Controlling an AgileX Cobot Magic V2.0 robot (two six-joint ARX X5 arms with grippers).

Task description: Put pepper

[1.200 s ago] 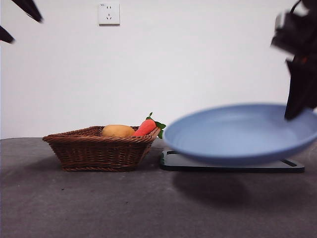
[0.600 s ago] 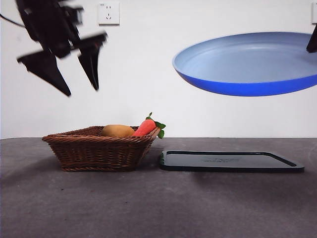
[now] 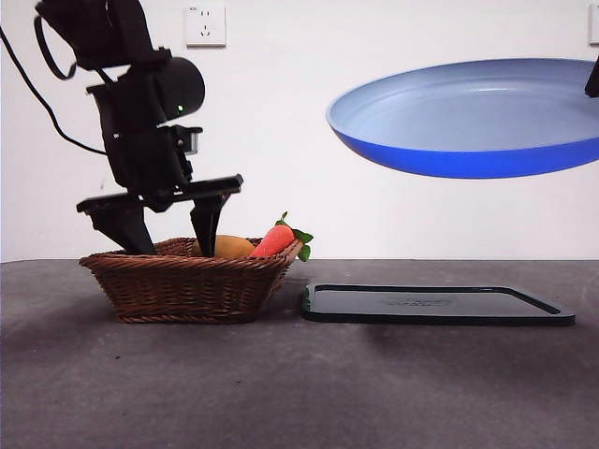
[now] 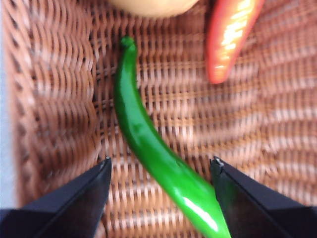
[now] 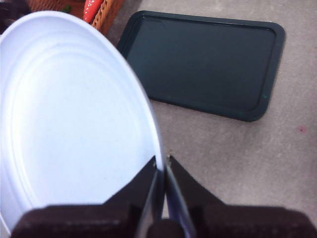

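Observation:
The glossy green pepper [image 4: 153,153] lies on the floor of the wicker basket [image 3: 187,278], seen only in the left wrist view; the basket wall hides it in the front view. My left gripper [image 3: 168,224] is open and reaches down into the basket, its jaws on either side of the pepper [image 4: 161,171]. My right gripper [image 5: 162,166] is shut on the rim of the blue plate [image 3: 468,117] and holds it high in the air above the dark tray [image 3: 435,305]. The plate fills much of the right wrist view [image 5: 69,119].
An orange-red carrot [image 3: 276,239] and a yellow-brown potato-like item [image 3: 225,246] lie in the basket, beside the pepper [image 4: 230,34]. The dark tray [image 5: 208,64] lies flat on the grey table right of the basket. A white wall with a socket stands behind.
My left gripper has come down from above into the basket. The right gripper lifted the blue plate from just above the tray to high up, where it now holds still.

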